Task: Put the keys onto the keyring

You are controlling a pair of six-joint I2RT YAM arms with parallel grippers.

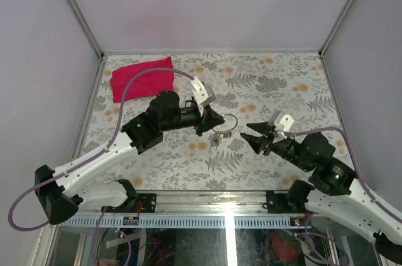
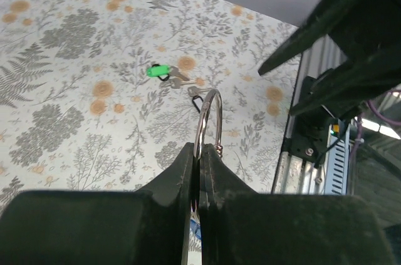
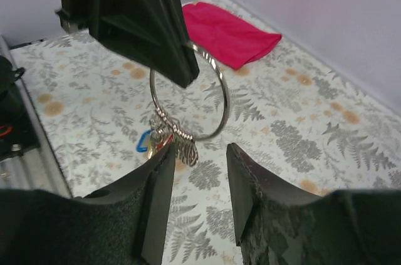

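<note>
My left gripper (image 1: 212, 120) is shut on the keyring (image 1: 227, 124), a thin silver ring that it holds upright above the table. In the left wrist view the ring (image 2: 210, 114) rises out of the pinched fingertips (image 2: 188, 165). A cluster of keys (image 3: 168, 135) with a blue loop (image 3: 143, 142) hangs from the ring's (image 3: 220, 99) lower left side. My right gripper (image 3: 200, 158) stands open just short of the ring, with nothing between its fingers and no contact. One green-headed key (image 2: 159, 71) lies loose on the table beyond the ring.
A red cloth (image 1: 143, 78) lies at the back left of the floral tabletop (image 1: 282, 83). Grey walls close in both sides and the back. A metal rail (image 1: 207, 206) runs along the near edge by the arm bases.
</note>
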